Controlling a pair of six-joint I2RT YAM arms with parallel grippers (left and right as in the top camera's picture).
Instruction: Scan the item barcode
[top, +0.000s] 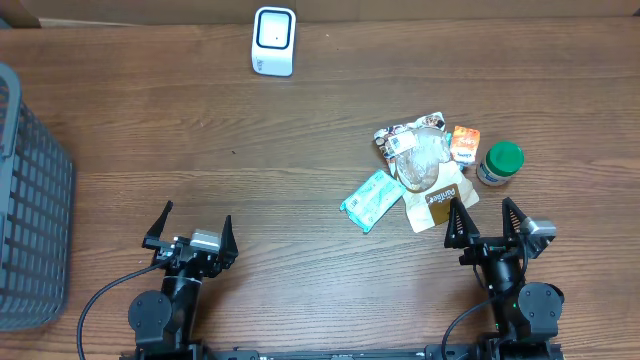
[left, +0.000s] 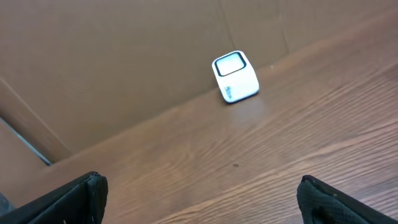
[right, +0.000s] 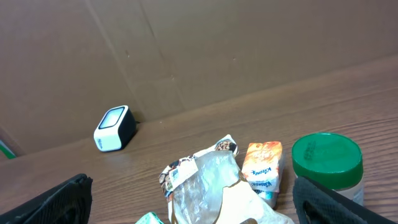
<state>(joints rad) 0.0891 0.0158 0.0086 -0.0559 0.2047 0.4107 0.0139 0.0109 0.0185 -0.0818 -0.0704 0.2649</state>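
Observation:
A white barcode scanner (top: 274, 41) with a pale, dark-rimmed window stands at the table's far edge; the left wrist view has the scanner (left: 236, 76) ahead, the right wrist view has the scanner (right: 115, 128) far left. A pile of items lies at right: a teal packet (top: 372, 200), a clear-and-brown bag (top: 428, 172), an orange packet (top: 464, 145) and a green-lidded jar (top: 499, 163). My left gripper (top: 189, 233) rests open at the near left, nothing between its fingers. My right gripper (top: 487, 226) is open just short of the pile, the bag (right: 214, 186) between its fingers' lines.
A grey mesh basket (top: 30, 205) stands at the table's left edge. A brown cardboard wall (right: 199, 50) backs the table behind the scanner. Bare wood (top: 250, 170) lies between the left arm and the scanner.

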